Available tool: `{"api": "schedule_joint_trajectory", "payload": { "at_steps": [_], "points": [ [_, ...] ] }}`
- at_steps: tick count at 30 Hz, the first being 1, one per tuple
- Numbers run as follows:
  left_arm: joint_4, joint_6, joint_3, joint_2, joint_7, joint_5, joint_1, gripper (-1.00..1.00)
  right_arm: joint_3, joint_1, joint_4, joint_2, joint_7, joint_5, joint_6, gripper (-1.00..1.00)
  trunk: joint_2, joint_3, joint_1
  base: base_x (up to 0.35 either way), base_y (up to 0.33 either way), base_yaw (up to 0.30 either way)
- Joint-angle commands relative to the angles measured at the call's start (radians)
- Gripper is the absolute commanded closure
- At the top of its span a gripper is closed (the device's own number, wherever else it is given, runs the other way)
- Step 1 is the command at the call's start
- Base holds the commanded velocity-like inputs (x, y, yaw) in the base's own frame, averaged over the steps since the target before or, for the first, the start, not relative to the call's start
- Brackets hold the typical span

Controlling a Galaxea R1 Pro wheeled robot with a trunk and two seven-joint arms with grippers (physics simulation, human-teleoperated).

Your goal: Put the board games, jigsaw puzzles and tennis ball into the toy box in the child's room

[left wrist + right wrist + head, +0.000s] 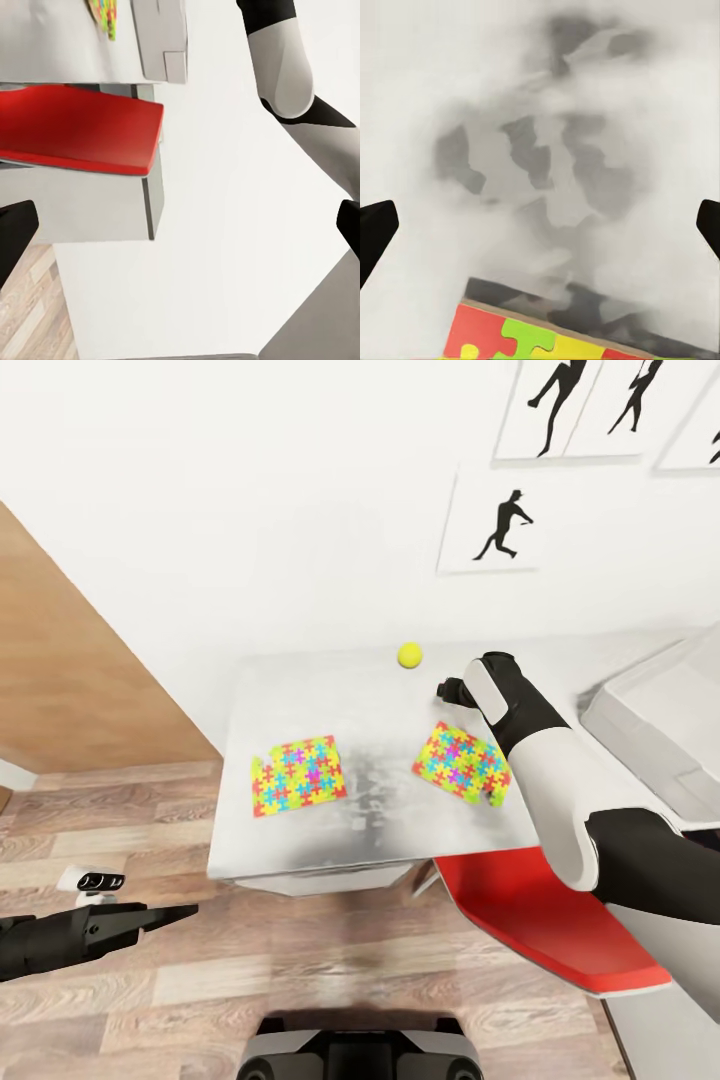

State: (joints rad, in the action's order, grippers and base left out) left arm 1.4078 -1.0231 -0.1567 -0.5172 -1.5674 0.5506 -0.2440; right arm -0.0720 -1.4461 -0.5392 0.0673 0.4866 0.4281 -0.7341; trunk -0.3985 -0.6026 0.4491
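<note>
Two jigsaw puzzles lie flat on the pale grey table [360, 700], one towards its left [298, 774] and one towards its right [462, 762]. The tennis ball [409, 654] rests near the table's back edge. The light grey toy box [650, 710] stands at the right end. My right arm reaches over the table and its gripper [450, 688] hovers just behind the right puzzle, between it and the ball. In the right wrist view this gripper [540, 225] is open over bare tabletop, beside the puzzle's edge [547, 337]. My left gripper [170, 913] hangs low over the floor, open [180, 232] and empty.
A red chair seat [540, 920] is tucked under the table's front right, below my right forearm; it also appears in the left wrist view [75, 127]. Black silhouette pictures [505, 525] hang on the white wall. Wood-plank floor [300, 960] lies in front of the table.
</note>
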Motion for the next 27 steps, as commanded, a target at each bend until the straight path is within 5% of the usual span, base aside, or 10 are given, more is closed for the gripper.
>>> {"api": "schedule_joint_trajectory", "payload": {
  "at_steps": [1, 27],
  "points": [
    [0.0, -0.011, 0.0, -0.001, -0.003, 0.0, -0.001, -1.0, -0.006, -0.001, -0.001, -0.001, 0.009, 0.011, -0.002, -1.0, -0.002, -0.001, 0.001, 0.121, 0.0, 0.0],
    [0.0, -0.009, -0.001, 0.0, -0.003, 0.0, 0.0, -1.0, -0.008, 0.0, 0.002, -0.001, 0.006, 0.009, -0.002, -1.0, -0.002, -0.016, 0.001, -0.033, 0.0, 0.0]
  ]
}}
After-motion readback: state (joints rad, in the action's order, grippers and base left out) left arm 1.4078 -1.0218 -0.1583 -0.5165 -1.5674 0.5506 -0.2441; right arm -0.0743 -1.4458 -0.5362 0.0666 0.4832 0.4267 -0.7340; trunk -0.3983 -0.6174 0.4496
